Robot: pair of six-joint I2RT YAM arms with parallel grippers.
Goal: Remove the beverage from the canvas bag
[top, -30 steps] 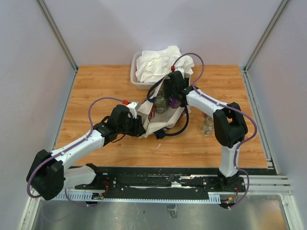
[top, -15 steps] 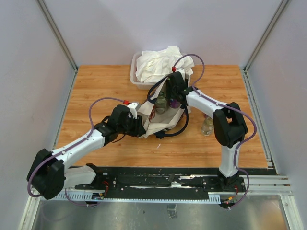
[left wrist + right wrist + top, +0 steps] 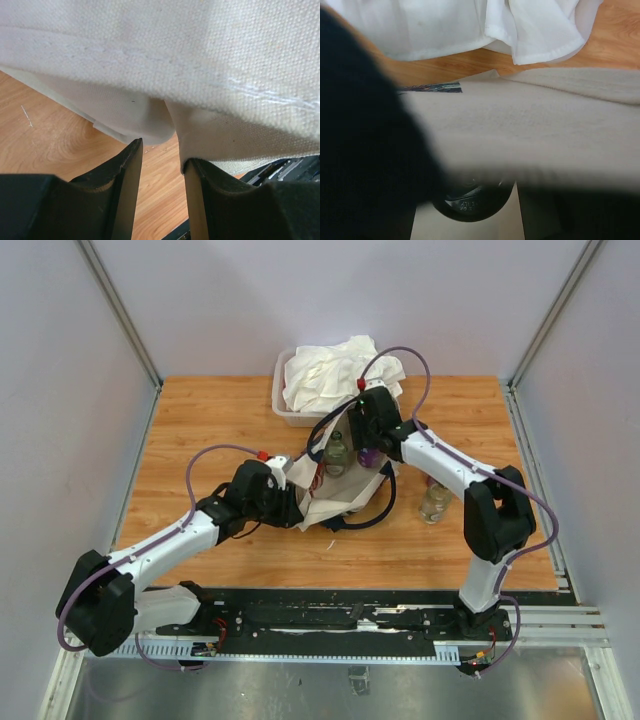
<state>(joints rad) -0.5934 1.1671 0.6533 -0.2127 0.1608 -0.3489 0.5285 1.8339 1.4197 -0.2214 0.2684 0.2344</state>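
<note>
Extraction under way, we judge: beverage not yet clear of the canvas bag (image 3: 330, 502).
Bag sits mid-table, slumped, coarse cream weave, navy straps. In its mouth we see a purple bottle (image 3: 367, 456) and a greenish bottle (image 3: 337, 452). We find the right gripper (image 3: 367, 443) down at the purple bottle, bag's 1 o'clock side; whether it grips, we cannot tell. At the 9 o'clock rim the left gripper (image 3: 162, 150) has jaws parted, canvas fold at the tips; pinched or not, we cannot tell. A loose bottle (image 3: 434, 502) stands on the wooden table (image 3: 220, 430) at 4 o'clock. Lift-out remains.
</note>
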